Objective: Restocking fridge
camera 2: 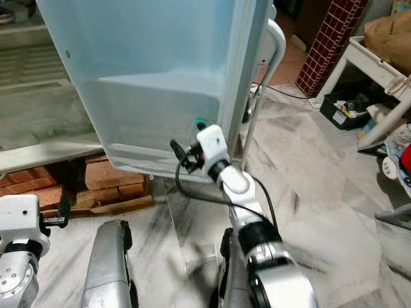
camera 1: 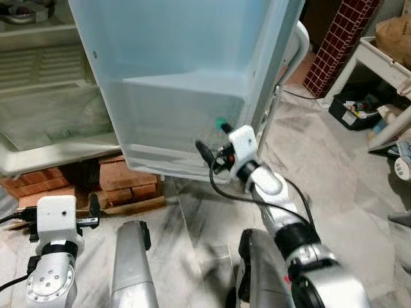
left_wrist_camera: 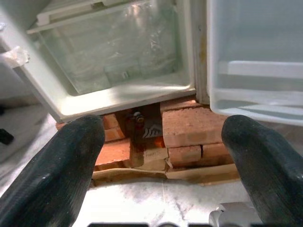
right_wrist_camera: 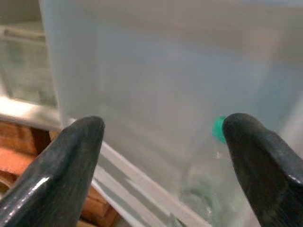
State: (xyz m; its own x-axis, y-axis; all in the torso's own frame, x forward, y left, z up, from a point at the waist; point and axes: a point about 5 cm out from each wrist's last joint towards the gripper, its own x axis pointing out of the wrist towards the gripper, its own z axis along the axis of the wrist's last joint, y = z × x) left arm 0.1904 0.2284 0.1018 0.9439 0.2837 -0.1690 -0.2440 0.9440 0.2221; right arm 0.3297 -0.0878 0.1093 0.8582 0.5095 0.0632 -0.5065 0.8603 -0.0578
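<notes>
left hand (left_wrist_camera: 161,165) hangs low with its fingers (left_wrist_camera: 52,175) spread wide, nothing in it, facing the bricks (camera 1: 125,183) stacked under the fridge (camera 1: 45,115). next over, the open fridge door (camera 1: 186,83) with its pale door shelf (camera 1: 180,122). right hand (right_wrist_camera: 161,156) is up at that shelf, fingers apart, released, and a green-capped bottle (right_wrist_camera: 203,189) sits just behind the translucent shelf wall. messy white rack (camera 1: 379,58) far right.

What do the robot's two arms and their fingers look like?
Both arms are silver tubes with black joints. The right gripper has a white housing and a looping black cable. The left gripper has a white boxy housing with small holes. The fingers are long, rounded and black.
</notes>
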